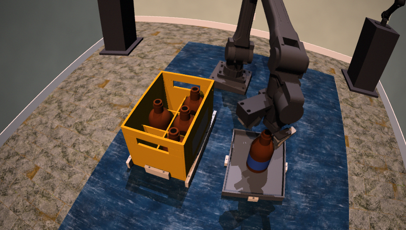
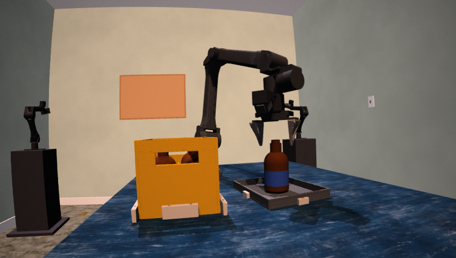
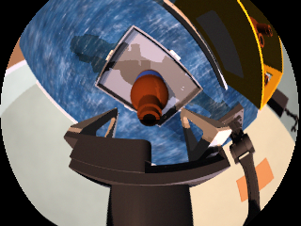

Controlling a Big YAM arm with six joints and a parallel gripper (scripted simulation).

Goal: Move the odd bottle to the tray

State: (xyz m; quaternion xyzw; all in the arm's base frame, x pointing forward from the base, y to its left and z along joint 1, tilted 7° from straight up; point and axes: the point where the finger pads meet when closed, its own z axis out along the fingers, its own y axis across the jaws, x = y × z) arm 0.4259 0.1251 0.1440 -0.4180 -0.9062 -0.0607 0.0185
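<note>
A brown bottle with a blue label (image 1: 261, 149) (image 2: 276, 162) (image 3: 150, 93) stands upright on the grey tray (image 1: 237, 164) (image 2: 283, 203) (image 3: 126, 47). My gripper (image 2: 276, 144) (image 3: 149, 111) is wide open at the height of the bottle's mouth, with one finger on each side and a gap to the neck. The yellow crate (image 1: 159, 158) (image 2: 179, 191) (image 3: 254, 71) holds the other bottles. One bottle (image 1: 159, 115) is in the left row. Three are in the right row: a rear bottle (image 1: 195, 99), a middle bottle (image 1: 184, 120) and a front bottle (image 1: 174, 133), whose lower parts are hidden.
Pale blocks sit against the crate, one of them at its front (image 1: 157, 171) (image 2: 180, 210). Smaller blocks sit at the tray's sides, one of them at its front edge (image 1: 253, 199) (image 2: 303, 200). The arm's base (image 1: 231, 79) is behind, between crate and tray. The crate's walls rise high around its bottles.
</note>
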